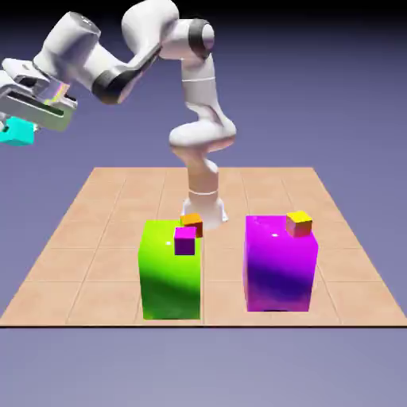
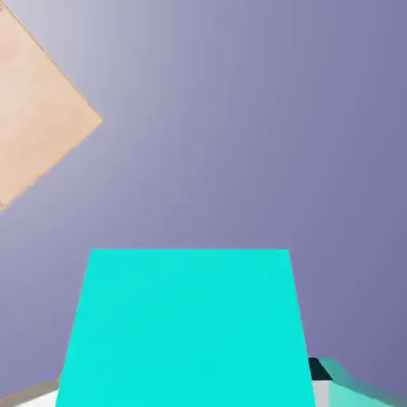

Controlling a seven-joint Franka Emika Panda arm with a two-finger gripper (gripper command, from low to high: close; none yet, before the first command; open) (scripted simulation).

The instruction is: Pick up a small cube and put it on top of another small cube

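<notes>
The small cube, cyan, is high in the air past the table's edge at the exterior view's far left. My gripper is shut on it. In the hand view the small cube fills the lower middle, with one grey fingertip showing at its lower right. A small purple cube sits on top of the big green block, and a small orange cube is just behind it. A small yellow cube rests on the big magenta block.
The tiled table lies far below and to the right of my gripper; one corner of the table shows in the hand view's upper left. The two big blocks stand side by side near the table's front edge.
</notes>
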